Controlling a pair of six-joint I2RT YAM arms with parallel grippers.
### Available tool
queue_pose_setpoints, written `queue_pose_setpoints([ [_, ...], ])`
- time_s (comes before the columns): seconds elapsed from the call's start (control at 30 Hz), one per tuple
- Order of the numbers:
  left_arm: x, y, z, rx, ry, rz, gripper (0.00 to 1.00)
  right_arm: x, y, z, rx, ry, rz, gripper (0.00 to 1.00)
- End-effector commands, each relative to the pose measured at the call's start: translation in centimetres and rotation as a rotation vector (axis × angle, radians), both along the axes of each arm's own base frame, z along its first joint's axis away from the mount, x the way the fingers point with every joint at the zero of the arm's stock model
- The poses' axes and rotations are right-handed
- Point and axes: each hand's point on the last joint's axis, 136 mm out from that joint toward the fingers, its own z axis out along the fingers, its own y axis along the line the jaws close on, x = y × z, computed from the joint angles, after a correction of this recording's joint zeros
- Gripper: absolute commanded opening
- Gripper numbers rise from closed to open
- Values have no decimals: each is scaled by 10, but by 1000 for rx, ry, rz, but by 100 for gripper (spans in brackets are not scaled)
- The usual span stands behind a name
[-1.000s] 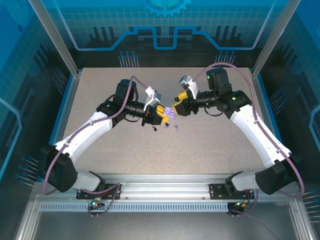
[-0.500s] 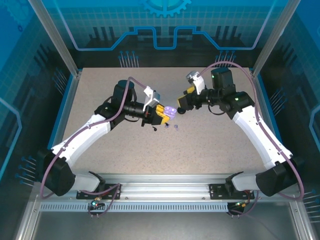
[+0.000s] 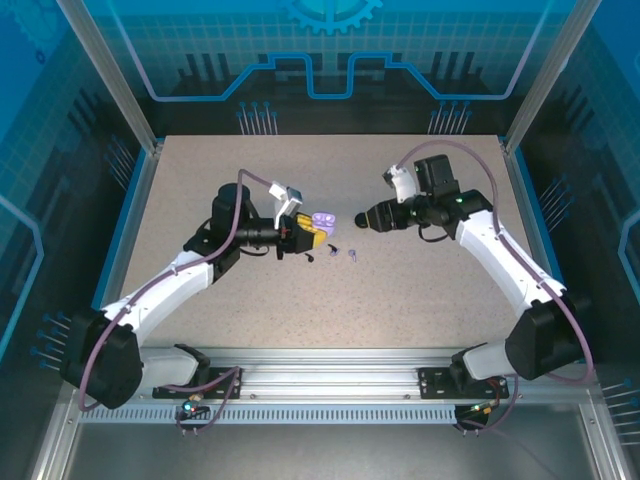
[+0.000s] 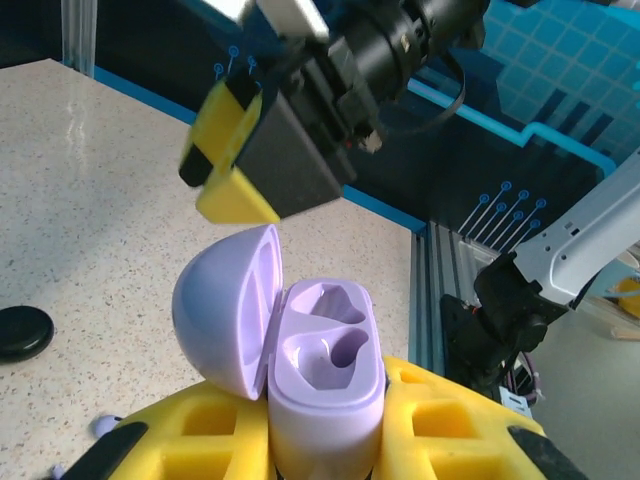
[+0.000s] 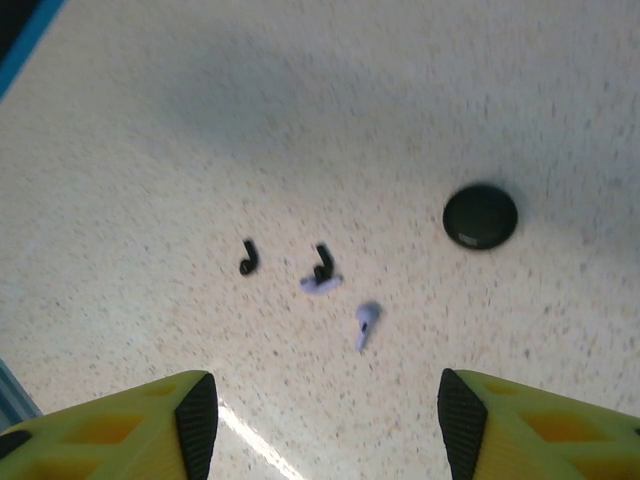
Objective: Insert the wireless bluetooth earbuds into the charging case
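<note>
My left gripper (image 4: 325, 445) is shut on the base of a pale lavender charging case (image 4: 327, 375). The case stands upright between the yellow fingers with its lid (image 4: 225, 305) swung open to the left and both sockets empty. In the top view the case (image 3: 322, 219) sits at the left gripper (image 3: 308, 232) tip. My right gripper (image 5: 328, 425) hangs open over the table, a little right of the case (image 3: 367, 219). Below it lie two black earbuds (image 5: 248, 258) (image 5: 321, 262) and two lavender earbuds (image 5: 320, 285) (image 5: 366, 323), one lavender touching a black one.
A round black case (image 5: 480, 215) lies shut on the speckled table, to the right of the earbuds; it also appears at the left edge of the left wrist view (image 4: 20, 332). The right gripper's yellow fingers (image 4: 240, 150) hover above the table, to the right of the open lavender case.
The right gripper has drawn away from the lavender case toward the right and turned down toward the table. The left arm has pulled back to the left with the case.
</note>
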Motion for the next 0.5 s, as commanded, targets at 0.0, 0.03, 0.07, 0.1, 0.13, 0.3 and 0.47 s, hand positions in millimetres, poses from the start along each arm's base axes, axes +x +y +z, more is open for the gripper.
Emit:
queue_pose_setpoints([
  [0.0,-1,7,3,-61,-29,29,3,-8,1,-25,-36,71,-38,61],
  [0.03,-2,8,0,-63,-31,34,3,-9,3,-32,-47,84,-40,61],
  [0.07,-3,9,-3,-62,-27,39,3,-10,4,-38,-62,92,-48,61],
  [0.1,-4,9,-6,-58,-23,40,3,-11,5,-44,-77,104,-58,60],
  [0.13,-5,9,-9,-58,-22,34,3,-12,6,-51,-86,118,-62,59],
  [0.3,-12,12,-18,-54,-17,31,2,-16,15,-82,-143,183,-69,57],
  [0.47,-21,16,-25,-53,-19,35,3,-12,24,-108,-172,235,-85,51],
])
